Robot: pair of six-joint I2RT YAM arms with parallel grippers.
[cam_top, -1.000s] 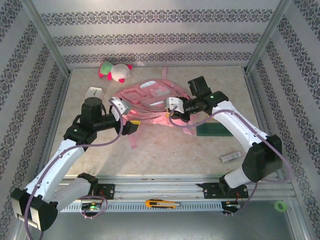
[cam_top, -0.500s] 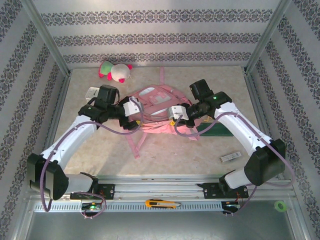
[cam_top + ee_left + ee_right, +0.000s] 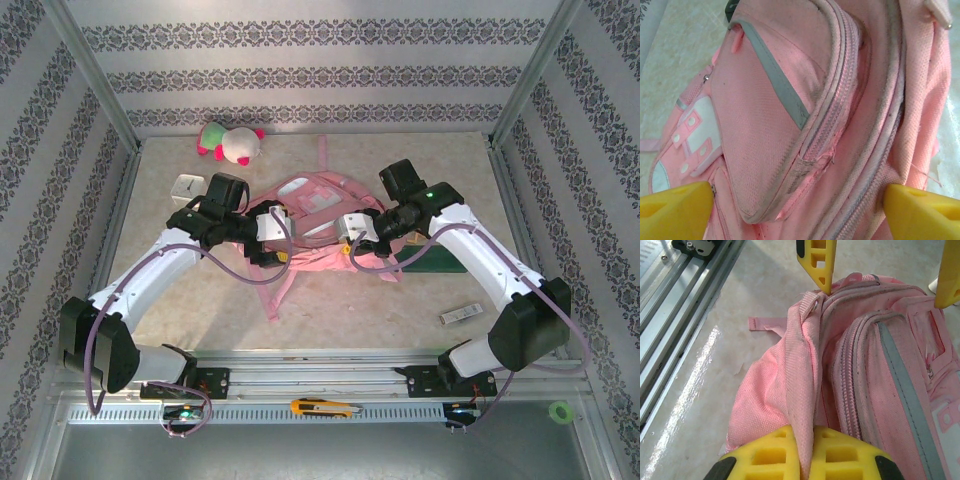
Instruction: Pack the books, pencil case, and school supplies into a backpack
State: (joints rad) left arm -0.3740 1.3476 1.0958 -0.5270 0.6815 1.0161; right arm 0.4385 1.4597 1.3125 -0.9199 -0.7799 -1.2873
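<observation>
The pink backpack (image 3: 312,200) lies mid-table between both arms. My right gripper (image 3: 805,440) is shut on a fold of its pink fabric at the near right side (image 3: 345,243). Spread wide over the backpack's front pocket (image 3: 775,100) is my open left gripper (image 3: 800,215), holding nothing; its yellow fingers (image 3: 817,262) also show at the top of the right wrist view. The dark green pencil case (image 3: 437,263) lies right of the backpack, partly under the right arm. A pale grey-white bar (image 3: 460,314) rests further right. A yellow-and-black piece (image 3: 325,407) lies on the front rail. The book is hidden.
A pink-and-white plush toy (image 3: 230,143) sits at the back left. A white clock cube (image 3: 185,187) stands behind the left arm. A pink strap (image 3: 278,290) trails toward the front rail (image 3: 320,370). A green ring (image 3: 561,411) lies at the near right corner.
My left arm has lowered slightly, its open fingers still over the backpack. The right gripper shifted slightly forward, still pinching the fabric.
</observation>
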